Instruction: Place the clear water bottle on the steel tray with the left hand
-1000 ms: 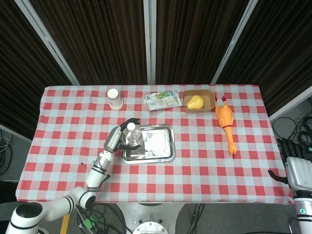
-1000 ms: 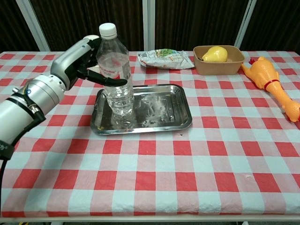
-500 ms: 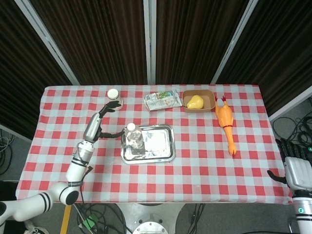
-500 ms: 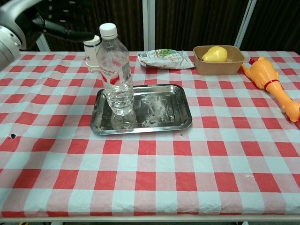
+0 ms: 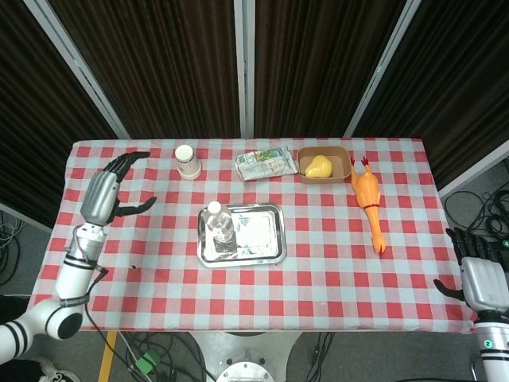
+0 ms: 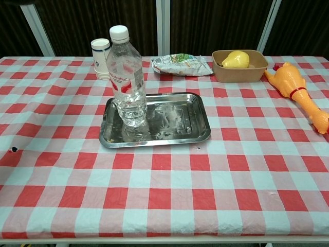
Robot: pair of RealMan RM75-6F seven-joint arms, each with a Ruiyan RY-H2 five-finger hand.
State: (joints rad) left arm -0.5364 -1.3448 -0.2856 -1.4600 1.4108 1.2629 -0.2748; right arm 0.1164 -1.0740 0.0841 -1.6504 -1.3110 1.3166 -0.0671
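Observation:
The clear water bottle [image 5: 218, 225] [image 6: 126, 77], white-capped, stands upright on the left part of the steel tray [image 5: 256, 235] [image 6: 175, 121]. My left hand [image 5: 107, 192] hovers over the table's left edge, far from the bottle, fingers spread and holding nothing. It is out of the chest view. My right hand [image 5: 483, 273] hangs off the table's right side, fingers apart and empty.
A white paper cup [image 5: 188, 161] [image 6: 100, 58] stands behind the tray. A snack packet [image 5: 262, 163] [image 6: 181, 64], a brown bowl with a yellow fruit [image 5: 324, 165] [image 6: 238, 64] and a rubber chicken [image 5: 370, 205] [image 6: 297, 94] lie toward the back right.
My left hand has let go of the bottle and drawn back to the left, out of the chest view. The bottle stays upright on the tray. The right hand has not moved.

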